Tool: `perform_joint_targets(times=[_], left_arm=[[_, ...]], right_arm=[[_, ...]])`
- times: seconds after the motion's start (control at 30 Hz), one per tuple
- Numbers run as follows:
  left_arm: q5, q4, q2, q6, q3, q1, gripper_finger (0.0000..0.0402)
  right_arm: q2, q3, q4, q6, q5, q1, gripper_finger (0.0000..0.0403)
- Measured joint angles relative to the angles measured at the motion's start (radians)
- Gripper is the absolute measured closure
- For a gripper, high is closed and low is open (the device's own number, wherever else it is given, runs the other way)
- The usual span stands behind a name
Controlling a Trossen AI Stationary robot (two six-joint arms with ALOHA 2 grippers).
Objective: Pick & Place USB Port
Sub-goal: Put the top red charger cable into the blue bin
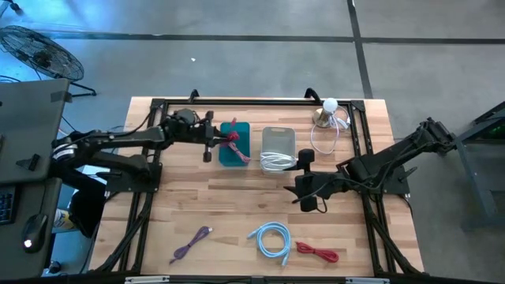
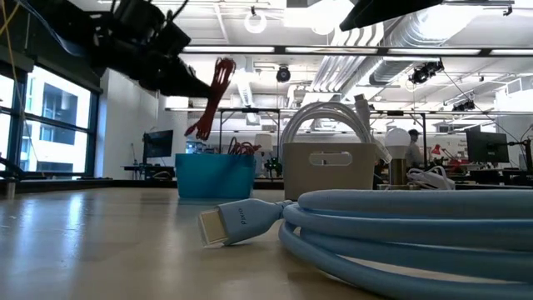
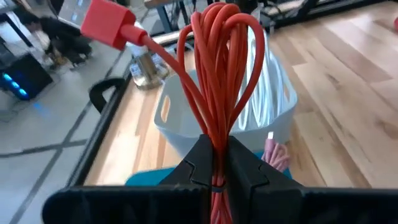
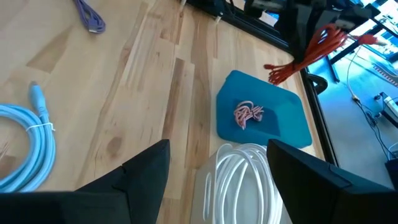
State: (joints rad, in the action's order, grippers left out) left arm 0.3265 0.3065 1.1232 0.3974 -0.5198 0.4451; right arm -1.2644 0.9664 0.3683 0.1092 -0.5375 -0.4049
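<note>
Coiled light-blue cable (image 2: 416, 229) fills the front of the low view, its flat plug lying on the wooden counter (image 1: 237, 205).

Beyond it, the left hand (image 3: 214, 171) is clamped tight on a bundled red USB cable (image 3: 217, 68), the loops pinched between its two dark fingers (image 3: 196, 165) with the red plug sticking out to one side. In the low view the red bundle hangs in the air from that hand, above the teal bin (image 2: 215, 173) and not touching it. From above, the left hand sits at the bin's left edge, with the red cable over the bin. A small pink cable (image 4: 247, 113) lies on the bin's floor.

Just right of the teal bin stands a white bin (image 1: 278, 144) holding a coiled white cable (image 4: 239, 177). The right hand (image 1: 304, 177) hovers beside this bin, its fingers spread wide with nothing between them.

Near the counter's front edge lie a purple cable (image 1: 191, 242) and a second red cable (image 1: 318, 252), with the light-blue one between them. A small lamp (image 1: 327, 110) with a white cord stands at the back right corner.

Around the counter is grey concrete floor, with a fan (image 1: 39, 51) at the left. Behind it is an open workshop with ceiling lights, ducts, desks and monitors.
</note>
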Motion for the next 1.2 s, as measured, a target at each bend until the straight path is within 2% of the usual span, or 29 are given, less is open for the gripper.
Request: perform_joint_targets(times=[0.33, 1.2], left_arm=[[0.131, 0.076, 0.122, -0.002, 0.000, 0.074, 0.0388], [0.166, 0.196, 0.337, 0.070, 0.000, 0.072, 0.0389]], right_arm=[[0.000, 0.000, -0.002, -0.021, -0.013, 0.000, 0.0142], [0.000, -0.001, -0.014, -0.050, -0.008, 0.000, 0.0142]])
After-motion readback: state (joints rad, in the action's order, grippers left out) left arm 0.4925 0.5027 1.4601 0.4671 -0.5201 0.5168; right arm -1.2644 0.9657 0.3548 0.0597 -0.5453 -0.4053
